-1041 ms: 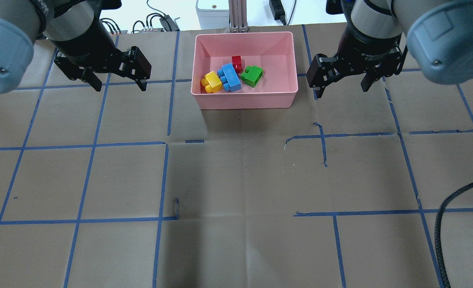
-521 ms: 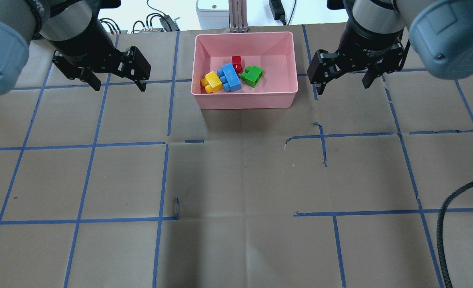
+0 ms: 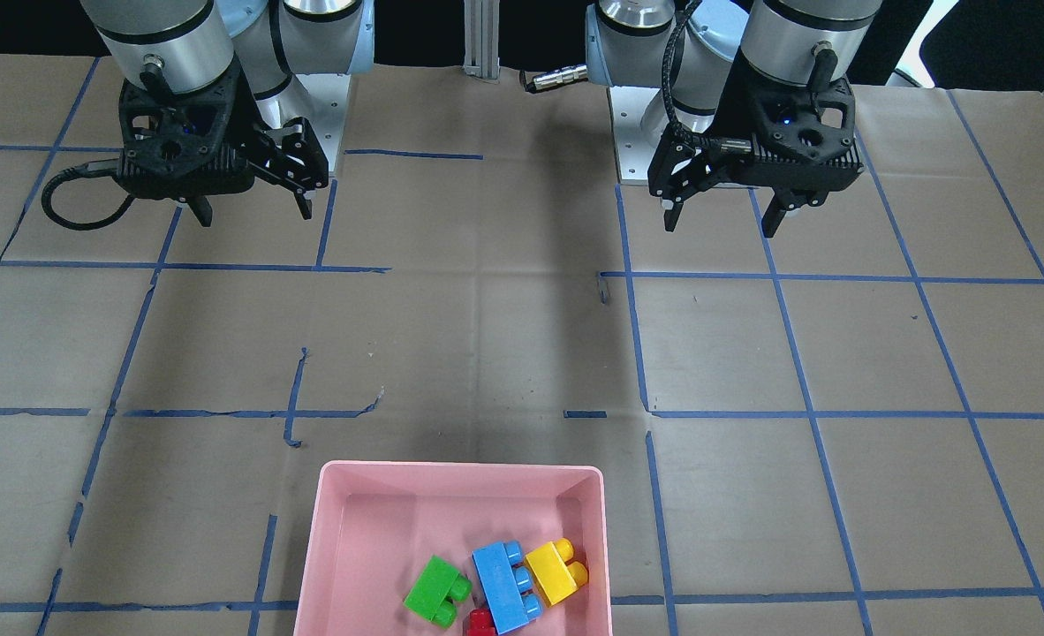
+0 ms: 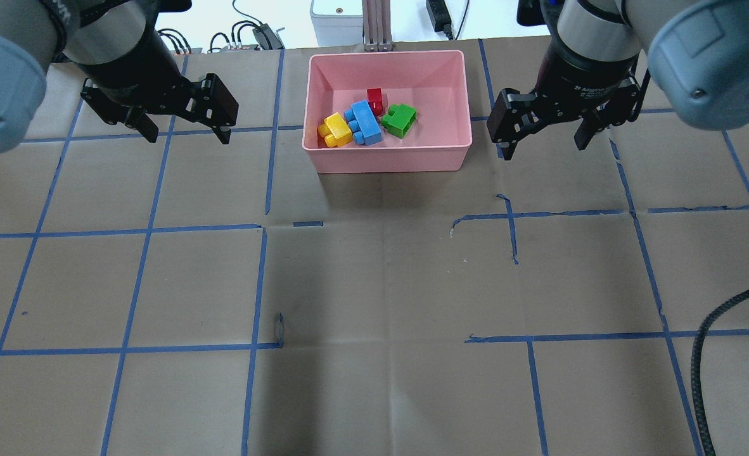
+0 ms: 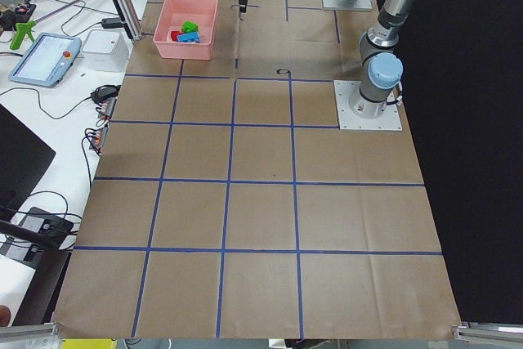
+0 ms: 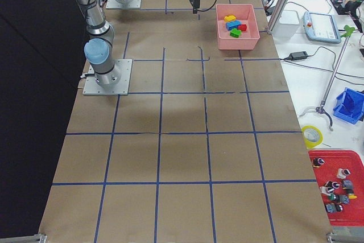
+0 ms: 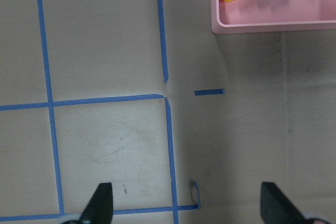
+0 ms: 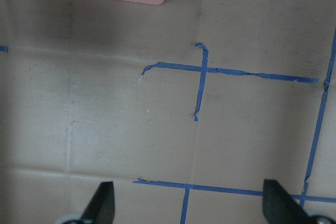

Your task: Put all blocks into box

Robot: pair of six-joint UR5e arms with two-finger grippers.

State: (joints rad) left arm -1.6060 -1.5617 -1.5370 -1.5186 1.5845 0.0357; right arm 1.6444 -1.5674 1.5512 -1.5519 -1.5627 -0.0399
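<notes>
The pink box (image 4: pixel 387 166) holds all four blocks: yellow brick (image 4: pixel 336 130) touching blue brick (image 4: pixel 364 123), green brick (image 4: pixel 400 120) just beside it, red brick (image 4: pixel 374 100) by the blue one's end.

Front-facing view: small red studded plastic brick (image 3: pixel 480 623) and shallow pink plastic tray (image 3: pixel 460 468) cropped by bottom edge.

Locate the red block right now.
In the overhead view the red block lies inside the pink box, near its middle, just beyond the blue block and to the left of the green block.
</notes>
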